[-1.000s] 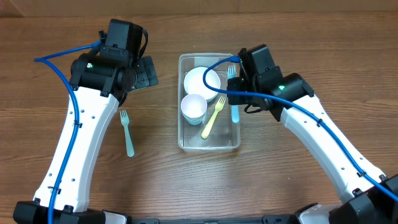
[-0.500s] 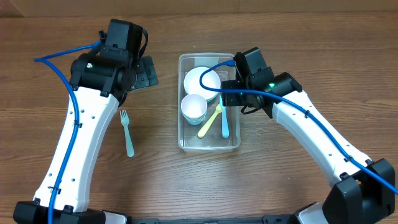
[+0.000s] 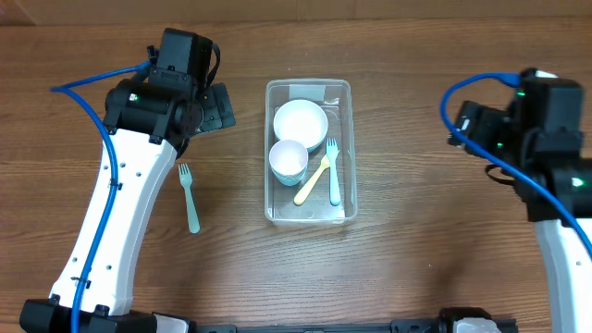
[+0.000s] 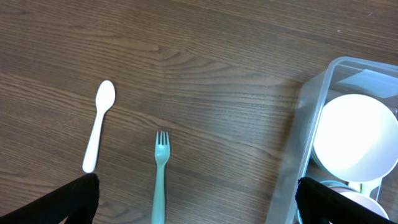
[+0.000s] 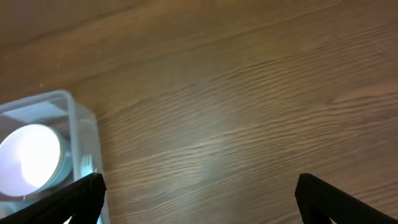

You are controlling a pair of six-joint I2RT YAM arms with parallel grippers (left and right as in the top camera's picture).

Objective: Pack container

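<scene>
The clear plastic container (image 3: 269, 148) stands mid-table. Inside it are a white bowl (image 3: 301, 120), a white cup (image 3: 289, 159) nested in a teal one, a yellow fork (image 3: 313, 180) and a blue fork (image 3: 333, 172) lying side by side. My left gripper (image 3: 220, 109) hovers open to the left of the tub; in its wrist view its jaws (image 4: 196, 202) stand wide over a teal fork (image 4: 160, 177), with a white spoon (image 4: 99, 124) beside them. My right gripper (image 5: 199, 199) is open and empty over bare wood, well to the right of the container (image 5: 78, 121).
The teal fork (image 3: 189, 196) lies on the table left of the tub, partly beside my left arm. The white spoon is hidden under that arm in the overhead view. Blue cables run along both arms.
My right gripper opened and let the blue fork go inside the container, then drew back far to the right. The left arm has not moved.
</scene>
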